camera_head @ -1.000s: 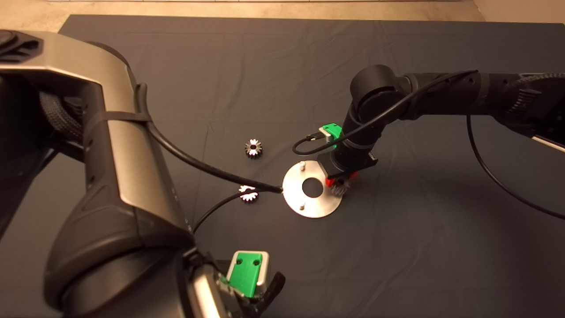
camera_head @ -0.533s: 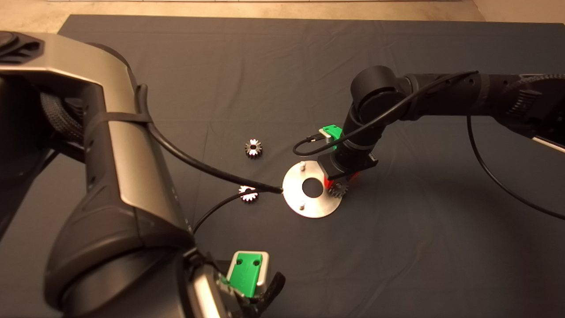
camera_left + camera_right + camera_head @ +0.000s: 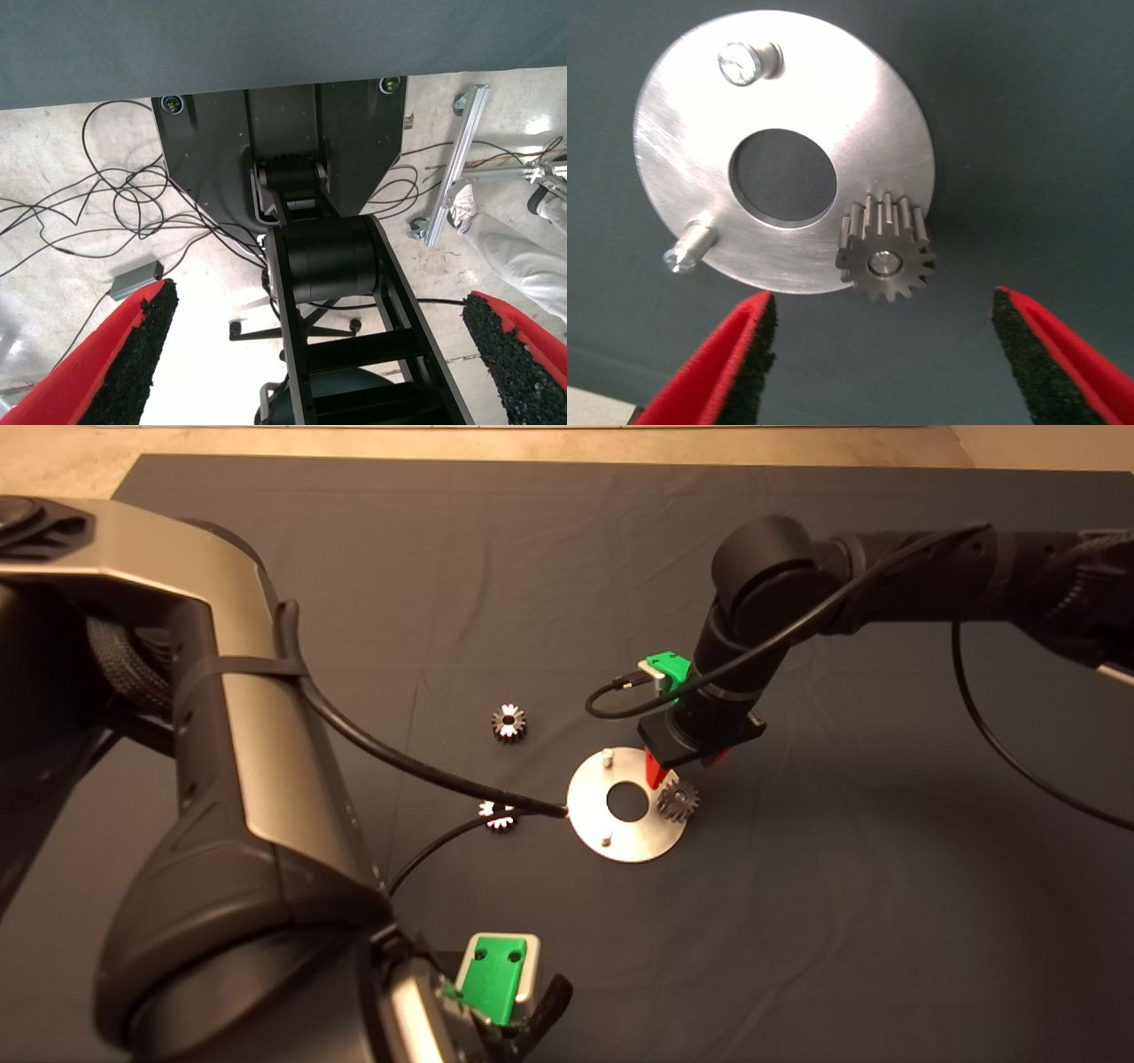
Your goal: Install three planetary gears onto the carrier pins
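Right wrist view: first gear seated on one carrier pin, pin tip showing through its centre hole, at the disc rim. Two carrier pins bare. Right end effector spread wide just above the seated gear, red fingers clear of the teeth, gripping nothing.

Head view: disc near the middle of the tabletop, seated gear on its side toward the right edge, right end effector directly above. Second gear loose on the mat toward the far edge from the disc; third gear just beside the disc's left rim, partly crossed by a black cable.

Left end effector parked at the near edge, fingers wide apart and empty, floor and cables beyond.

Judged: one of three installed, release step done. Next calls for reaching to a loose gear, gripping across its teeth, then lining its hole over a bare pin.
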You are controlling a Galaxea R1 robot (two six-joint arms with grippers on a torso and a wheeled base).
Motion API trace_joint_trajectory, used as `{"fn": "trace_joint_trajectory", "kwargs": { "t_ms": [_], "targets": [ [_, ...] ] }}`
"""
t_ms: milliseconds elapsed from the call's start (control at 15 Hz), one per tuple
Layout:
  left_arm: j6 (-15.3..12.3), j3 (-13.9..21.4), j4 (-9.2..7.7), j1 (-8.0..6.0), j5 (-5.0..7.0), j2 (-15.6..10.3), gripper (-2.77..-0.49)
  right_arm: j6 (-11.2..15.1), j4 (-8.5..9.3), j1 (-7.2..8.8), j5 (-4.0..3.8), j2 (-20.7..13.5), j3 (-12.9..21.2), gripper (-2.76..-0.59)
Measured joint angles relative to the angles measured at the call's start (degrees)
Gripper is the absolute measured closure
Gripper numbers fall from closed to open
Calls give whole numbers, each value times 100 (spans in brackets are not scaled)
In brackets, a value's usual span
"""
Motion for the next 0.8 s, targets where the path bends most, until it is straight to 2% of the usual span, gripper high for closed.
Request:
{"fn": "trace_joint_trajectory", "kwargs": {
  "t_ms": [133,267,467,533,600,733,800],
  "targets": [
    [0,2,0,0,0,0,-234,0,74,283,34,-205,101,-190],
    [48,0,2,0,2,-2,-234,-2,113,285,34,-680,246,-200],
    [351,-20,10,0,-1,-37,-234,0,130,269,-48,-1415,715,-217],
    [561,-85,21,0,-4,-69,-234,2,130,272,-71,-1521,901,-217],
    [774,-208,29,0,-4,-115,-234,3,132,272,-57,-1547,1119,-221],
    [1507,-618,88,0,-1,-191,-234,6,159,270,37,-1609,1525,-229],
    [1818,-856,121,0,2,-241,-234,45,174,272,48,-1718,1682,-231]
  ]
}}
